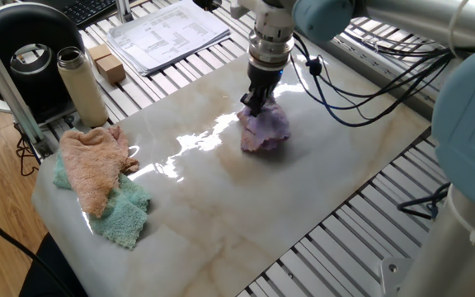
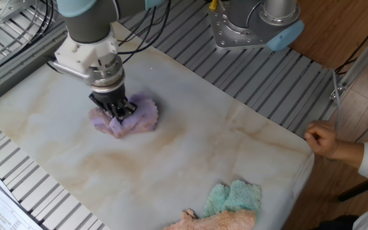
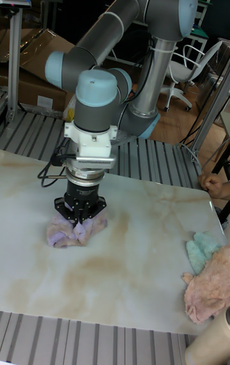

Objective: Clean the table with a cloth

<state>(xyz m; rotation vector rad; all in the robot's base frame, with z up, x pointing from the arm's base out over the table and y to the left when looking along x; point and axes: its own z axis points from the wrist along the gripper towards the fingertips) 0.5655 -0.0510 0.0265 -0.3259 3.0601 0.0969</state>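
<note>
Firmly pinched — fluffy lavender cloth (image 1: 264,130).

No legible text — printed sheets (image 1: 167,33) too blurred.

The gripper (image 2: 115,110) has its fingertips buried in the lavender cloth (image 2: 128,119), the jaws closed on a fold of it. At six o'clock in the other fixed view, the peach cloth (image 2: 213,222) is cut by the frame edge. At three o'clock a person's hand (image 2: 322,139) shows on the surface (image 2: 235,153) rim, the arm cropped.
</note>
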